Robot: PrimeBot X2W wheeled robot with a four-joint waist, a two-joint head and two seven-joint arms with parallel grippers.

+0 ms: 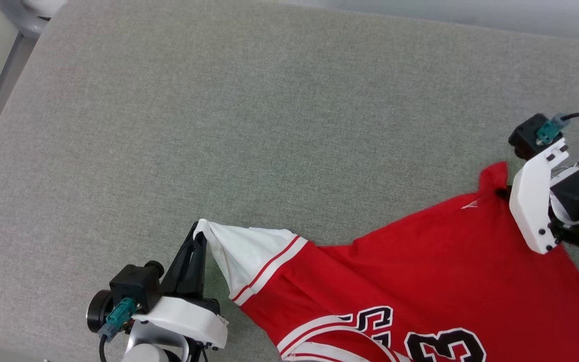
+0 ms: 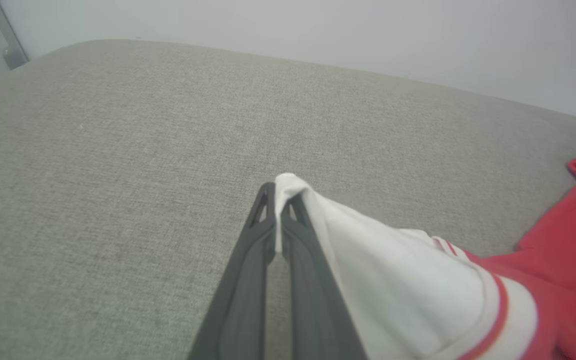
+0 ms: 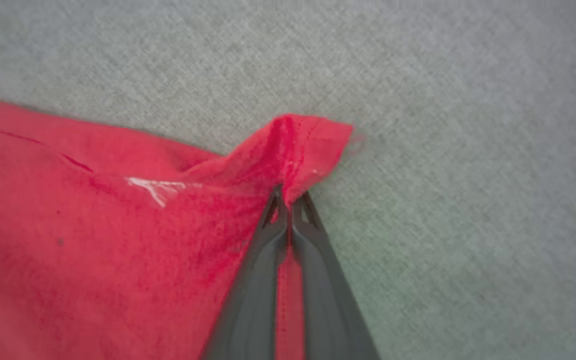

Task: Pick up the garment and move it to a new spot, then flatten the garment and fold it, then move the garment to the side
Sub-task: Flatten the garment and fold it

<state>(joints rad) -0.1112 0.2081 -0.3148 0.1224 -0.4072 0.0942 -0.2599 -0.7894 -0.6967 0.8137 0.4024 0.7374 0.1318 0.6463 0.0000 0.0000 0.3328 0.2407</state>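
— Left gripper (image 2: 279, 196)?
— Clamped shut on the tip of the white sleeve (image 1: 249, 251), near left on the grey cushion (image 1: 269, 125).
— Right gripper (image 3: 290, 200)?
— Pinched tight on a red hem corner (image 3: 310, 145), far right.
— And the garment (image 1: 420, 261)?
— Strung left to right between both claws, bulk sagging toward the near edge. Likely calls for lifting both ends together along that line.

Grey woven pad (image 1: 279, 100), rounded far-left corner. Pale wall (image 2: 318, 30) behind. Grey rail (image 1: 2, 88), perhaps frame, along left edge.
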